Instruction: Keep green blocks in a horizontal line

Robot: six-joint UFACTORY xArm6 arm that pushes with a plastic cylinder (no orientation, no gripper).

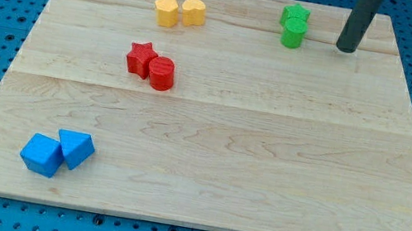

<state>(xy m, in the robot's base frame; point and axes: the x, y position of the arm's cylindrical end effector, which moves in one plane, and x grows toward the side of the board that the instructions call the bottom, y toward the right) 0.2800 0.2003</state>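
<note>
Two green blocks stand near the view's top right, touching, one above the other: a green star at the top and a green cylinder just below it. My tip rests on the board to the right of the green cylinder, a short gap away, not touching either green block. The dark rod rises from it toward the view's top edge.
Two yellow blocks sit side by side at the top centre-left. A red star touches a red cylinder left of centre. Two blue blocks sit at the bottom left. The wooden board lies on a blue pegboard.
</note>
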